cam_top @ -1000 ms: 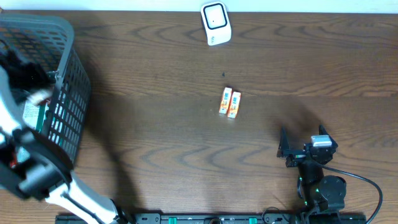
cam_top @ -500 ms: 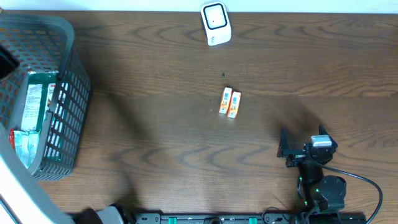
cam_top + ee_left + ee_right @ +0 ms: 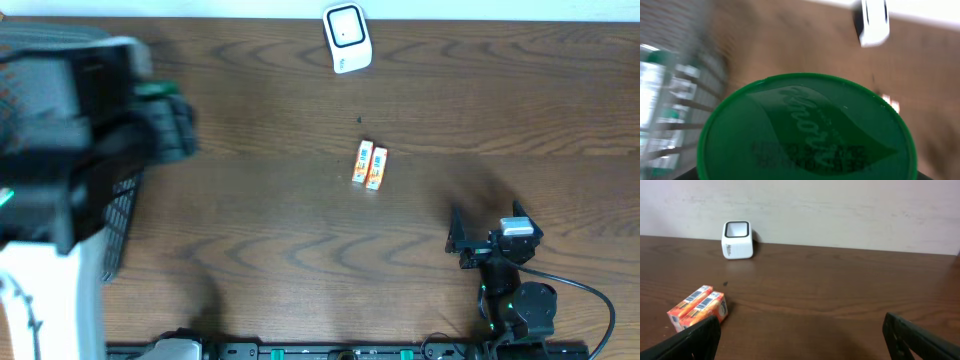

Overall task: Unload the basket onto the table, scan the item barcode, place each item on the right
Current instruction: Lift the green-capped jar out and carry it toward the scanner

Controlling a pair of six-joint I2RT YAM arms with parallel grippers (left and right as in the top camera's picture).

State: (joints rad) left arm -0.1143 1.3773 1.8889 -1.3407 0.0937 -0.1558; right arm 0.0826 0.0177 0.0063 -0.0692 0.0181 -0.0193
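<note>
Green-lidded tub (image 3: 807,130) sits clamped in the left gripper (image 3: 168,125), high over the table, just right of the basket (image 3: 120,215): the carry step, I'd say. Next, set it down on the table. Right gripper (image 3: 802,337) rests splayed, empty.

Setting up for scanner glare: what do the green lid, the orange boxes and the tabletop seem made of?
Green lid: probably plastic, glossy, with soft sheen and a moulded leaf logo.
Orange boxes: likely printed cardboard, fairly matte, with crisp folded edges.
Tabletop: wood or wood-look laminate, satin; grain shows, which one I cannot tell.
</note>
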